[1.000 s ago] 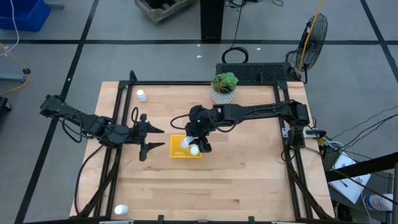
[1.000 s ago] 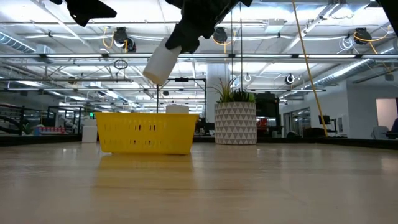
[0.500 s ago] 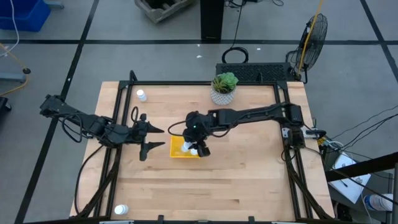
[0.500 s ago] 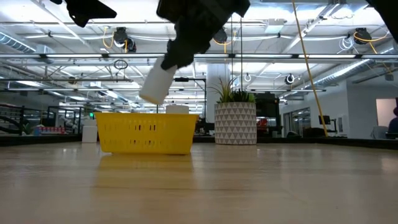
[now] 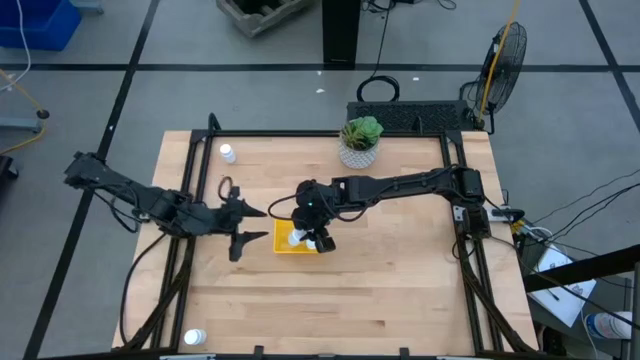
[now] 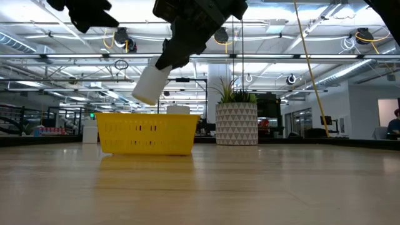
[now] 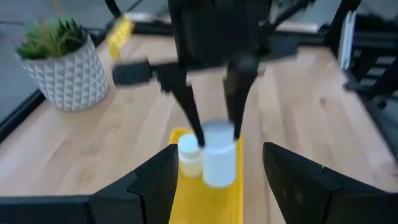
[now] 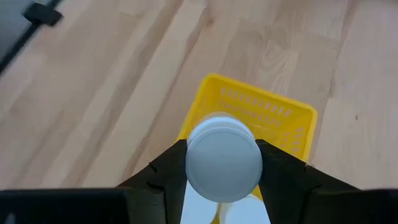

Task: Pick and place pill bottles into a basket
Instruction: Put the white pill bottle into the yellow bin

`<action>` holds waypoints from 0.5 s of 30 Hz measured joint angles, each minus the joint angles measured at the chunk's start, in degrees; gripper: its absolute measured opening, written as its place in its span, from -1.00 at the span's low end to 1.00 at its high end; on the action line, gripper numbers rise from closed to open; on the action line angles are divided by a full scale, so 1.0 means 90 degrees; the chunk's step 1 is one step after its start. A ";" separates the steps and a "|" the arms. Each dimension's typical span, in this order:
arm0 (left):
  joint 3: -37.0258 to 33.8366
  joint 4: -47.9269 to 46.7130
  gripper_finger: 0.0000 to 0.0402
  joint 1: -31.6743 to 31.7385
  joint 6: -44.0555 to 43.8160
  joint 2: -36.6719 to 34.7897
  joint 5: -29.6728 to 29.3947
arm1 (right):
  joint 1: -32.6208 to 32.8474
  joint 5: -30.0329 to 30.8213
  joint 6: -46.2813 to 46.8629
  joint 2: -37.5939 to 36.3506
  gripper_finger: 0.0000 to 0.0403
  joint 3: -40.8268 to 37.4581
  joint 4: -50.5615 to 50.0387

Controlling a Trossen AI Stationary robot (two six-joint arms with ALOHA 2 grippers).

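Showing five pill bottles: one tilted in right gripper (image 6: pixel 164 61), clenched on held bottle (image 6: pixel 150 86) above yellow basket (image 6: pixel 149 134); two bottles in basket (image 7: pixel 189 155); back-left bottle (image 5: pixel 228 153); front-left bottle (image 5: pixel 194 338). Left gripper (image 5: pixel 250 225) hovering released just left of basket. Wooden tabletop (image 5: pixel 380 290); workshop room behind. Potted plant (image 5: pixel 360 142) standing behind basket.

1. You get no readable text, label, brand, number or sign in any view
2. Your held pill bottle (image 8: pixel 224 163) shows only a plain white cap, and its side in the low view is blank
3. Your basket (image 6: pixel 147 133) has bare yellow walls, no print
4. Your plant pot (image 6: pixel 236 124) carries a triangle pattern only, no lettering
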 joint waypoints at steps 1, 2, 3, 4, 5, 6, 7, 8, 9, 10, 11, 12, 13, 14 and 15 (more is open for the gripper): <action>0.0000 -0.0009 0.19 0.0034 -0.0031 0.0141 0.0009 | 0.0007 -0.0019 0.0034 0.0000 -0.24 0.0084 -0.0058; 0.0000 -0.0011 0.19 0.0085 -0.0066 0.0299 0.0022 | 0.0026 -0.0015 0.0057 -0.0005 -0.23 0.0168 -0.0103; 0.0000 -0.0026 0.19 0.0135 -0.0081 0.0458 0.0052 | 0.0041 -0.0013 0.0068 -0.0011 -0.23 0.0242 -0.0156; -0.0003 -0.0043 0.19 0.0180 -0.0090 0.0603 0.0120 | 0.0066 -0.0019 0.0063 -0.0015 -0.24 0.0310 -0.0228; -0.0005 -0.0014 0.19 0.0221 -0.0089 0.0729 0.0206 | 0.0092 -0.0017 0.0061 -0.0017 -0.24 0.0371 -0.0307; -0.0005 0.0070 0.19 0.0265 -0.0087 0.0853 0.0313 | 0.0125 -0.0018 0.0068 -0.0016 -0.25 0.0448 -0.0419; -0.0005 0.0133 0.19 0.0304 -0.0084 0.0962 0.0386 | 0.0150 -0.0018 0.0091 -0.0007 -0.25 0.0547 -0.0527; -0.0005 0.0169 0.19 0.0348 -0.0083 0.1061 0.0460 | 0.0178 -0.0019 0.0116 -0.0005 -0.25 0.0643 -0.0620; -0.0005 0.0218 0.19 0.0388 -0.0074 0.1151 0.0527 | 0.0209 -0.0017 0.0131 -0.0005 -0.25 0.0726 -0.0699; -0.0005 0.0310 0.19 0.0428 -0.0048 0.1227 0.0609 | 0.0232 -0.0017 0.0141 -0.0014 -0.24 0.0795 -0.0754; -0.0005 0.0407 0.19 0.0472 -0.0007 0.1292 0.0708 | 0.0259 -0.0019 0.0152 -0.0021 -0.23 0.0833 -0.0786; -0.0005 0.0497 0.19 0.0502 0.0027 0.1359 0.0838 | 0.0290 -0.0017 0.0155 -0.0022 -0.23 0.0851 -0.0821; -0.0005 0.0587 0.19 0.0524 0.0073 0.1424 0.1024 | 0.0320 -0.0017 0.0156 -0.0021 -0.23 0.0866 -0.0879; -0.0005 0.0683 0.19 0.0550 0.0146 0.1492 0.1224 | 0.0343 -0.0012 0.0156 -0.0012 -0.24 0.0888 -0.0950; -0.0005 0.0774 0.19 0.0581 0.0225 0.1555 0.1384 | 0.0364 -0.0014 0.0158 -0.0005 -0.24 0.0902 -0.0990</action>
